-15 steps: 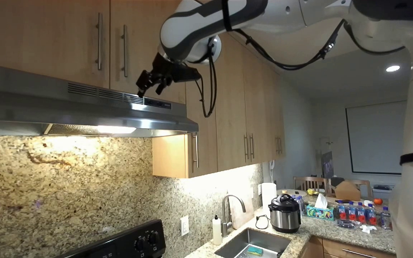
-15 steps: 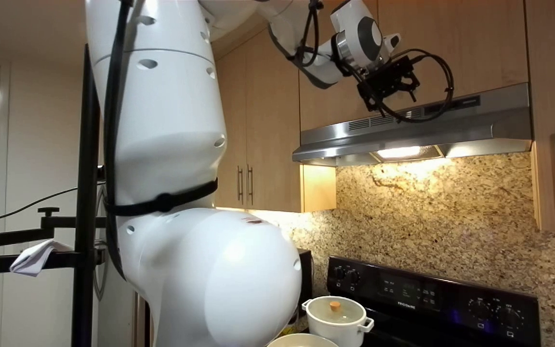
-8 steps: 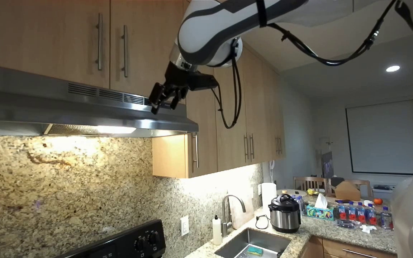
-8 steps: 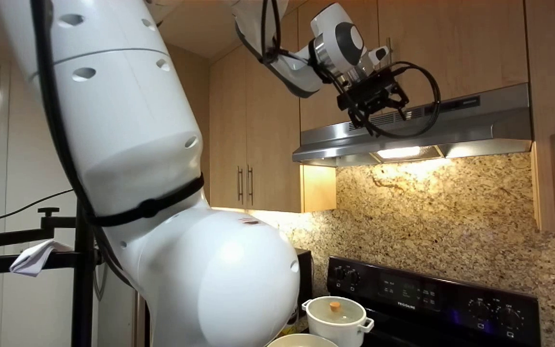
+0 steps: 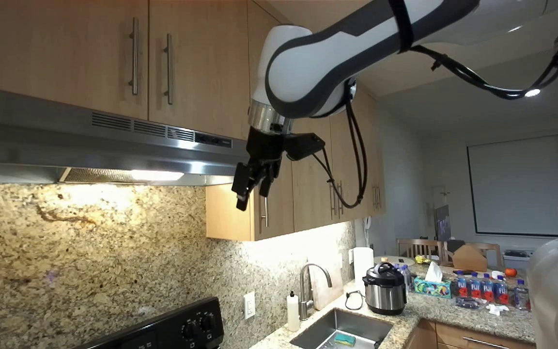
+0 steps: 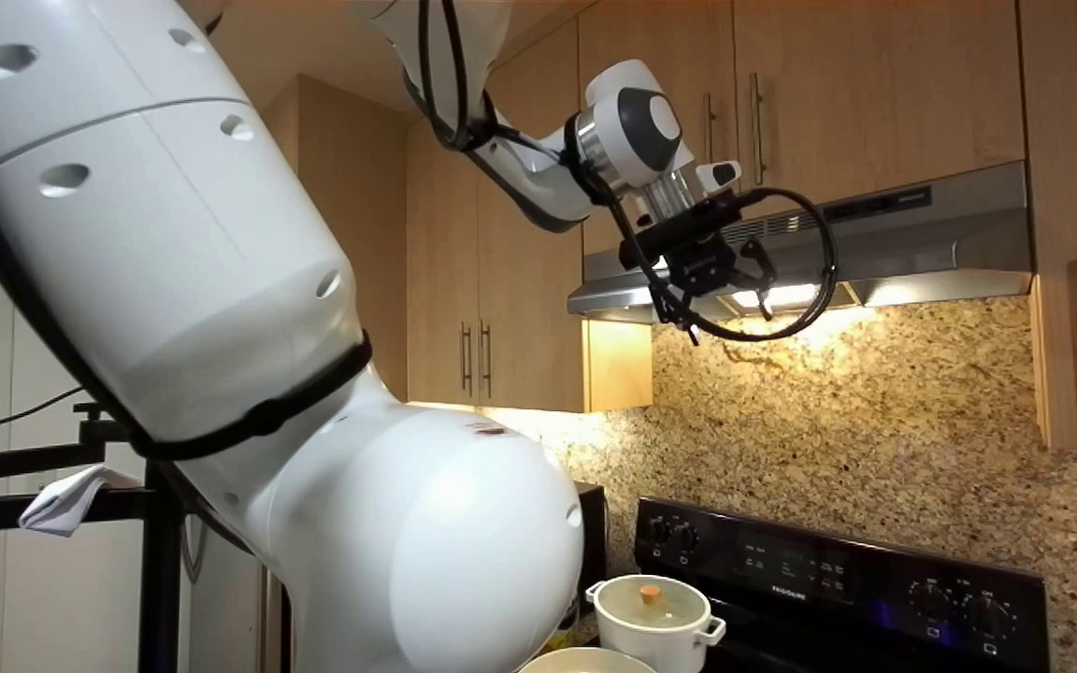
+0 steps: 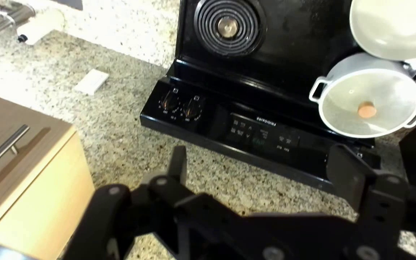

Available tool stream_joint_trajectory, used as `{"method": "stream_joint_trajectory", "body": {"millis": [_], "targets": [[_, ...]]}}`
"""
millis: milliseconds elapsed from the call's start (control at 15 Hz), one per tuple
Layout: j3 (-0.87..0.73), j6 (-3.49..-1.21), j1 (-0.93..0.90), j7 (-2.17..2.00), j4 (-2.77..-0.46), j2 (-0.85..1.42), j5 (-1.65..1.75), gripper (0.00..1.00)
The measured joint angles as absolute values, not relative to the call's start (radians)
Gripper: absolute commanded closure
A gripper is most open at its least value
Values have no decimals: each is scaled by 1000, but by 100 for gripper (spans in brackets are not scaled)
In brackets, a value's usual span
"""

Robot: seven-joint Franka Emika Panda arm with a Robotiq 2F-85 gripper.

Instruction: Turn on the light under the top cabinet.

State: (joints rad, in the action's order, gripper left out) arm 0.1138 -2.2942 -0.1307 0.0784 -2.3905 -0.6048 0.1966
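The range hood (image 5: 90,145) hangs under the top cabinet (image 5: 201,63). It also shows in an exterior view (image 6: 903,238). The light (image 5: 157,175) in the hood's underside is lit and shines on the granite wall. It shows lit in an exterior view (image 6: 796,295) too, partly behind the gripper. A dark control panel (image 5: 213,140) sits on the hood's front. My gripper (image 5: 254,198) points down in front of the hood, apart from it, with fingertips below the hood's lower edge in the picture. In the wrist view the gripper (image 7: 260,155) has its fingers wide apart with nothing between them.
A black stove panel (image 6: 838,561) and a white lidded pot (image 6: 655,622) are below. A side cabinet (image 5: 230,211) adjoins the hood. Upper cabinet handles (image 5: 169,68) stick out. A faucet (image 5: 304,286) and sink lie to the side. A cable loop hangs from the wrist.
The arm has drawn away from the hood's front panel and lowered; the gripper now points more steeply down. The hood light is lit in all frames.
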Motion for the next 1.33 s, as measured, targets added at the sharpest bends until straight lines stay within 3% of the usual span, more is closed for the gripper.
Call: {"method": "stream_joint_trajectory", "body": {"millis": [1333], "targets": [[54, -2278, -230, 79, -2749, -747, -125, 0]]}}
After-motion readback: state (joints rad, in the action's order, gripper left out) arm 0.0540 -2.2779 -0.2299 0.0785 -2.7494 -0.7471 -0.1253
